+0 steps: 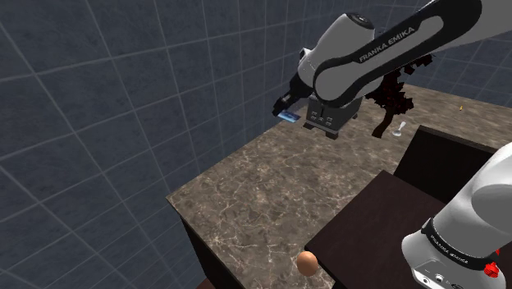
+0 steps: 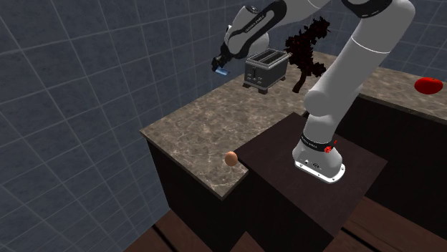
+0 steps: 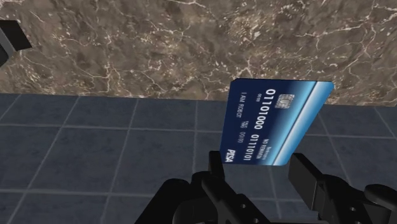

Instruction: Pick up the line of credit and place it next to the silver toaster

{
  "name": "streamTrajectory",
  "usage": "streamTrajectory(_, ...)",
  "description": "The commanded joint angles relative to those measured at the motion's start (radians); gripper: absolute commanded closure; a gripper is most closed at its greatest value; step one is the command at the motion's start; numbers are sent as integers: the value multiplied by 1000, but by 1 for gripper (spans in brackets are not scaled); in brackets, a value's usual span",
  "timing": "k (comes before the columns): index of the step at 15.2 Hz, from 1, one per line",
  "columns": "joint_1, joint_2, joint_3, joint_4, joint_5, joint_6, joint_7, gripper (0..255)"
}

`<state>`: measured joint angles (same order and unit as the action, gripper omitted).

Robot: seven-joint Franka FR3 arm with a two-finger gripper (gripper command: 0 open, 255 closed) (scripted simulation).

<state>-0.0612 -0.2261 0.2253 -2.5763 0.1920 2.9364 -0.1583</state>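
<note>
A blue credit card (image 3: 273,124) with white numerals and a chip is seen clamped by its lower edge between the two black fingers of the gripper (image 3: 259,167), its face turned toward the wrist camera and slightly tilted. The card is held in the air near the counter's edge, with brown veined stone behind its upper part and dark tiles behind its lower part. Just beside the gripper, on the second exterior view's right, a silver toaster (image 2: 265,69) is stood on the marble counter (image 2: 193,136); two slots are seen in its top, and what they hold cannot be told. A brown egg (image 2: 231,158) is laid at the counter's near edge, close to the dark stand (image 2: 286,179) from which the white arm rises. Behind the toaster a dark red, ragged plant-like shape (image 2: 306,50) is placed, and a small white object (image 1: 399,129) is seen by it. Farther along, a red object (image 2: 430,84) is set on the counter. The scene is enclosed by a wall of blue-grey tiles (image 1: 98,98).
</note>
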Motion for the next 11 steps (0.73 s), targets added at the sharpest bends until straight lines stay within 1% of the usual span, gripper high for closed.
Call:
streamTrajectory(1, 21, 24, -70, 18, 47, 1, -100, 255)
streamTrajectory(3, 39, 47, -134, 45, 96, -9, -193, 255)
streamTrajectory(6, 51, 86, -214, 95, 177, -32, -334, 255)
streamTrajectory(9, 51, 131, -282, 157, 254, -65, -466, 255)
streamTrajectory(11, 42, 164, -317, 204, 302, -91, -548, 255)
